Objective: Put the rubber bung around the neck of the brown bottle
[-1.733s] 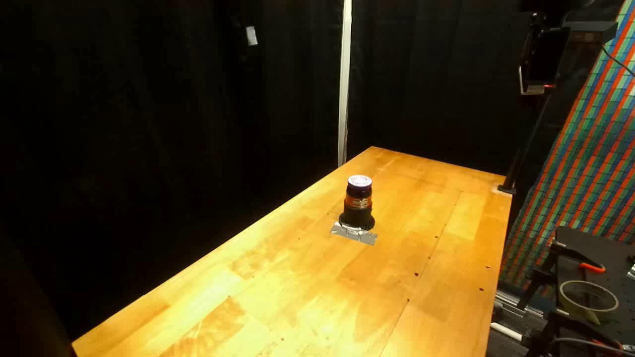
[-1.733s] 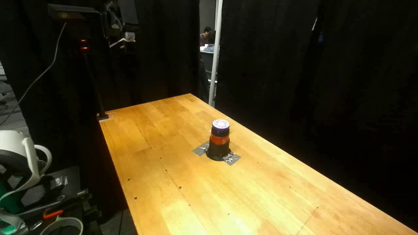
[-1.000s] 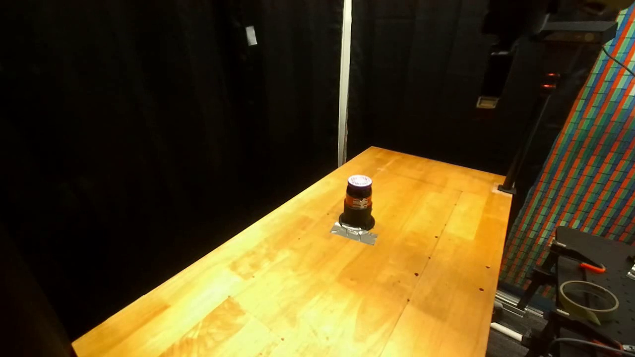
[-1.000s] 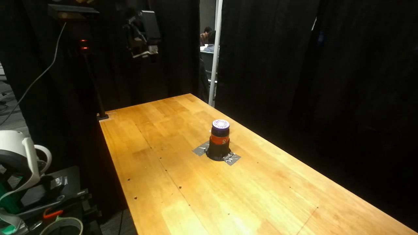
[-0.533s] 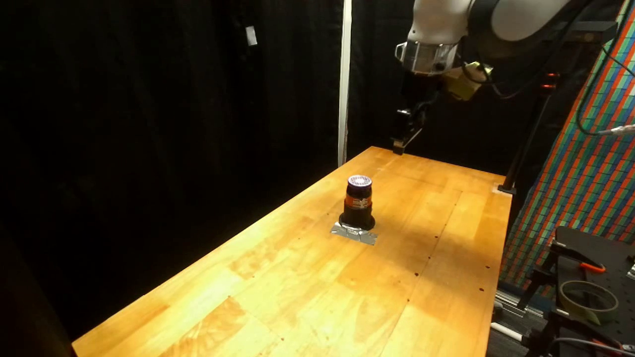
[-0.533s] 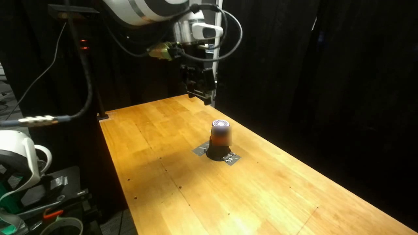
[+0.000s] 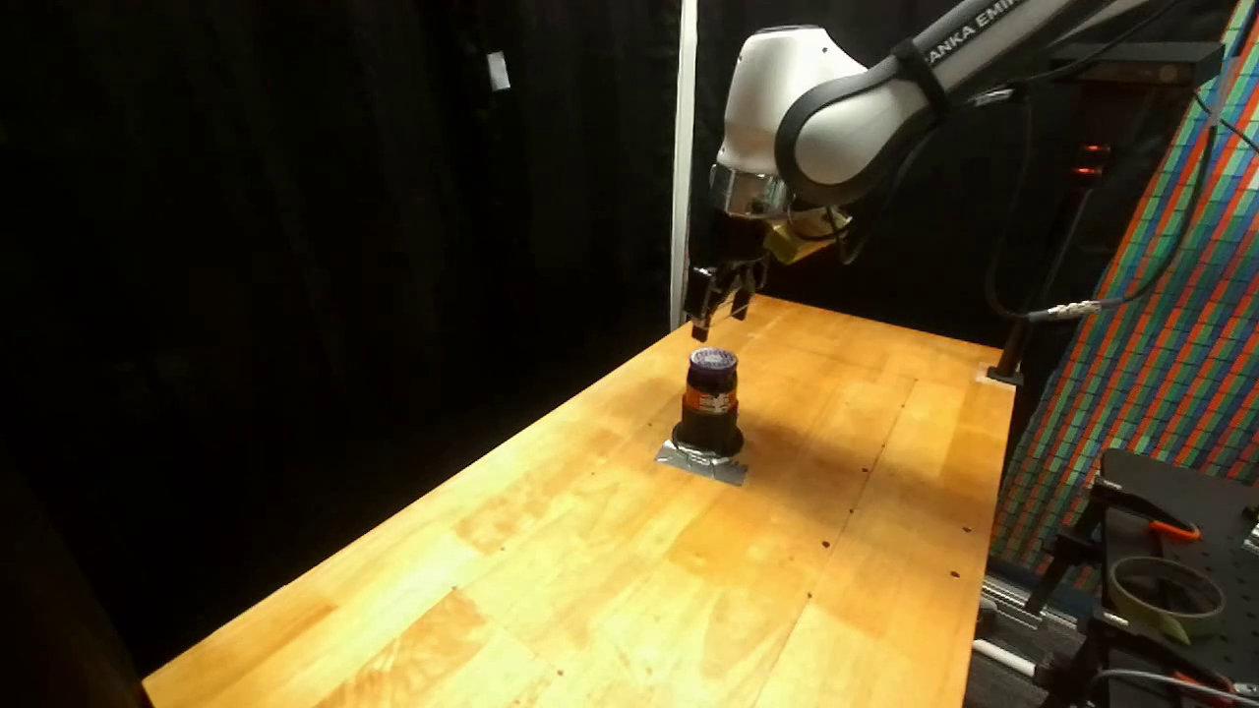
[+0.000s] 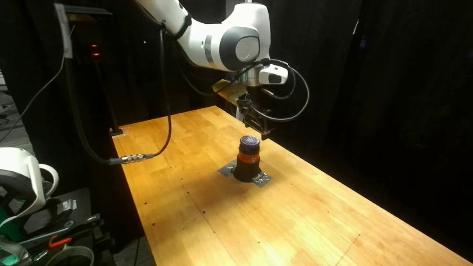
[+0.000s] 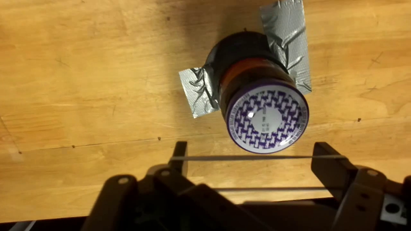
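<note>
Evidently, your fingers (image 9: 330, 175) stood wide apart, pinching nothing; the rubber band (image 9: 240, 158) stretched across them; you needed it centred above the brown bottle (image 9: 265, 107) before lowering.

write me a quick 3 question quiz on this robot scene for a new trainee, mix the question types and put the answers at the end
1. Multiple choice: what is stretched across the open black two-fingered hand?
a) a red screwdriver
b) a thin pale rubber band
c) a folded white towel

2. Fill the gap: the squat brown bottle with the round purple-and-white lid stands upright in a round flared holder coloured ____.

3. True or false: the band is already around the bottle.

Key: 1 b; 2 black; 3 false, the band spans the hand's two fingers.
</note>
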You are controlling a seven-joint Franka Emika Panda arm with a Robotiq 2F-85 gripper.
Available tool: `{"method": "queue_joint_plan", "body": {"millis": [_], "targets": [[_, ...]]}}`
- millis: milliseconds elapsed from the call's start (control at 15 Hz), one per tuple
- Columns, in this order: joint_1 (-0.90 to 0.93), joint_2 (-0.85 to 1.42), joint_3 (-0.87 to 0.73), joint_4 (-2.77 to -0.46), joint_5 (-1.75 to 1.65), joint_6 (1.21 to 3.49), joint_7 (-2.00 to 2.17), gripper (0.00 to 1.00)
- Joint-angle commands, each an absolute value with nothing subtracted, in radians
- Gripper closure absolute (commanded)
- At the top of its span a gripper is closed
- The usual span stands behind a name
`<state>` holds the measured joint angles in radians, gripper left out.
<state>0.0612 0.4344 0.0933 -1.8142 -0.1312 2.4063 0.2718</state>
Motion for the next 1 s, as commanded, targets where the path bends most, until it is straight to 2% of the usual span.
{"method": "queue_joint_plan", "body": {"millis": [0, 933], "targets": [[0.094, 0.538, 0.082, -1.673, -0.065, 2.4, 0.232, 0.0], [0.168, 0.636, 0.022, -1.577, -0.126, 2.283, 0.2, 0.0]]}}
